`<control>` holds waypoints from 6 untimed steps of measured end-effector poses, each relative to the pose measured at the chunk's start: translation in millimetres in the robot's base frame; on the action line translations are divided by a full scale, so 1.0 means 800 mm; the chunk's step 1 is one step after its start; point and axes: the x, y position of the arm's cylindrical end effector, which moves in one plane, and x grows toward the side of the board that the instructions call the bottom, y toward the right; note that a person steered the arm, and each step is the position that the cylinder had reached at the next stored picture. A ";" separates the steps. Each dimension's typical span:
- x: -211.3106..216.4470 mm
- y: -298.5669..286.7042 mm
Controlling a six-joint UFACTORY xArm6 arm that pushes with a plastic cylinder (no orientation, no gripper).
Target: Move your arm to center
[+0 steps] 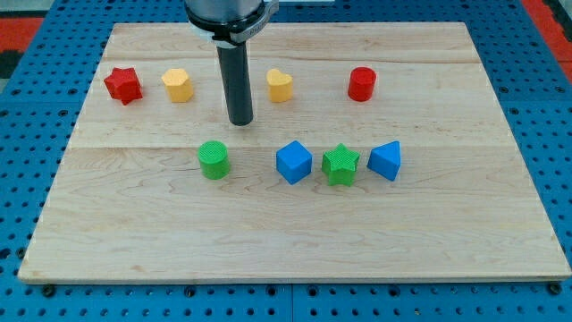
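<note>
My rod comes down from the view's top and its tip rests on the wooden board, a little left of the middle. The tip stands between a yellow block to its left and a yellow heart to its right, both slightly higher in the view. A green cylinder lies just below and left of the tip. A blue cube, a green star and a blue triangular block sit in a row to the lower right. The tip touches no block.
A red star sits at the upper left and a red cylinder at the upper right. A blue pegboard surface surrounds the board's edges.
</note>
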 end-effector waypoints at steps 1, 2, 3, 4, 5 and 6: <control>0.000 0.000; 0.000 0.002; 0.000 0.002; 0.000 0.007; -0.015 0.069; -0.026 0.113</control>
